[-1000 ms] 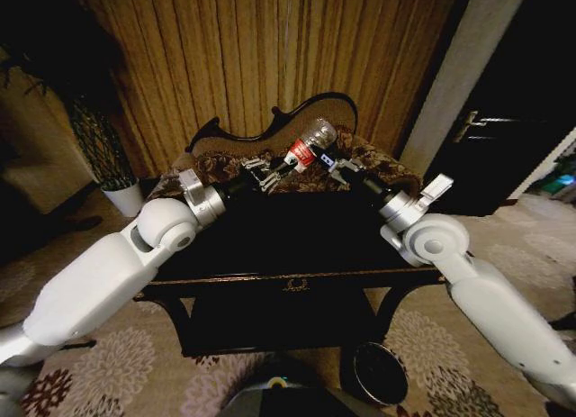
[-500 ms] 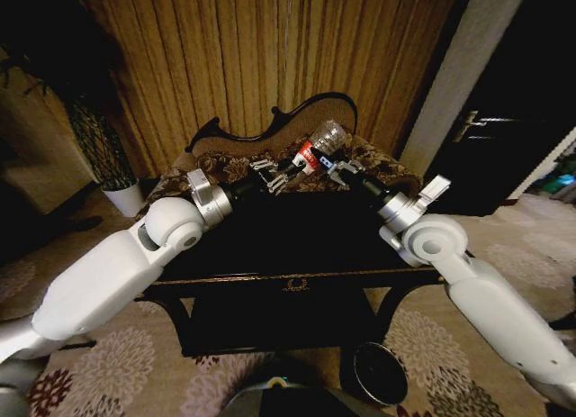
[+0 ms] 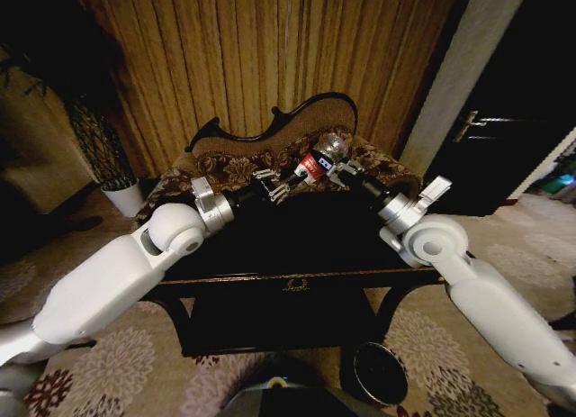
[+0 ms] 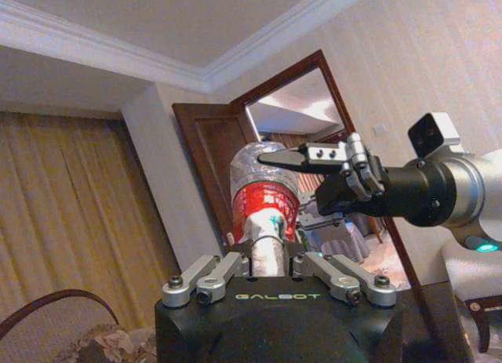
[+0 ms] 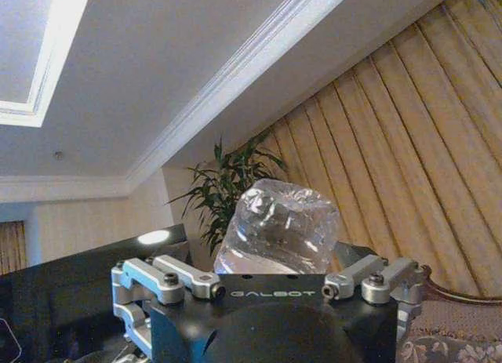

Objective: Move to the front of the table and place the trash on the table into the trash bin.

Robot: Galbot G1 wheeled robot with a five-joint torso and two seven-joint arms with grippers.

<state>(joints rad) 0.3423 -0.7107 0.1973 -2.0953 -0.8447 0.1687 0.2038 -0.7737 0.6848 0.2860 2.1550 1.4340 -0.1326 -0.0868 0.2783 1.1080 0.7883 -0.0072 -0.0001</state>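
Head view: robot is parked at the front of the large glossy black table with gold edge trim (image 3: 297,246), so the approach part looks done. Both arms reach over the table toward the back, and the clear plastic bottle with red label (image 3: 317,160) is up in the air above the far edge, tilted, between the two tools. Left gripper (image 3: 274,187) sits at the bottle's lower, cap end; right gripper (image 3: 346,171) sits at the upper, clear end. No other litter can be made out on the dark tabletop, too dark to rule any out. The small round dark bin with black rim (image 3: 378,374) stands on the carpet by the table's front right leg, well below the bottle; its inside reads as plain dark, contents cannot be told. Left wrist view: left gripper (image 4: 271,273) has its fingers pressed in on the bottle (image 4: 267,202) near the neck, label just past them, so it is clamped on the bottle. The right gripper (image 4: 318,175) shows farther off with one finger lying across the bottle's far end; it is open, not pinching. Right wrist view: the bottle's crumpled clear body (image 5: 278,226) rises between the right gripper (image 5: 271,284) fingers, which stand spread to either side with no visible contact. Judgement: bottle lifted, not yet binned; carry and drop remain.
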